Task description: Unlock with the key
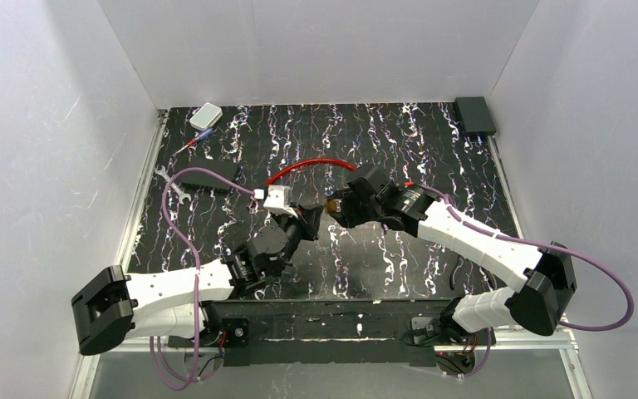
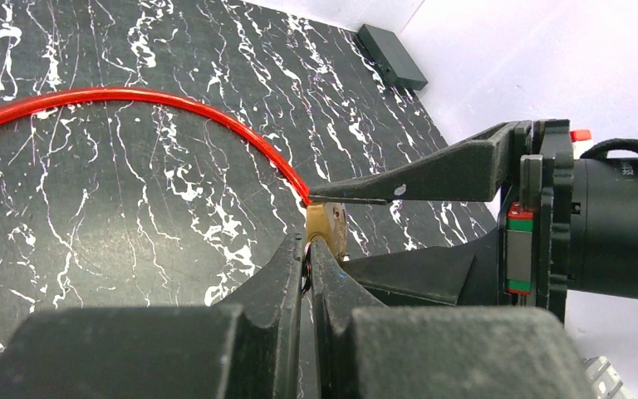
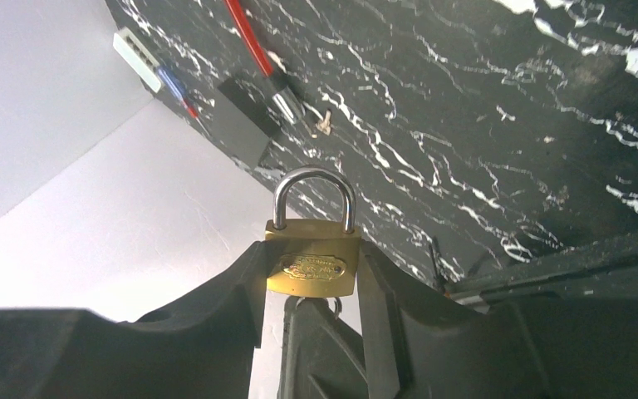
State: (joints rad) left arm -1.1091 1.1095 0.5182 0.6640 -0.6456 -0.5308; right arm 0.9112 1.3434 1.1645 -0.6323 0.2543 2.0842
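Observation:
A brass padlock [image 3: 311,264] with a steel shackle [image 3: 312,176], both legs seated in the body, is clamped between my right gripper's [image 3: 311,249] fingers and held above the table. In the top view the padlock [image 1: 331,204] sits between the two grippers at mid-table. My left gripper [image 2: 308,243] is shut on a thin key [image 2: 307,268] whose tip meets the padlock's underside [image 2: 327,224]. The key's blade is hidden by the fingers. My left gripper's finger [image 3: 332,349] and a small key ring [image 3: 337,306] show just below the padlock.
A red cable [image 1: 311,166] arcs behind the grippers. A black bar [image 1: 212,179], a wrench [image 1: 173,184], a white box [image 1: 206,115] and a small pen-like tool [image 1: 193,143] lie at the back left. A black box [image 1: 474,115] sits at the back right corner.

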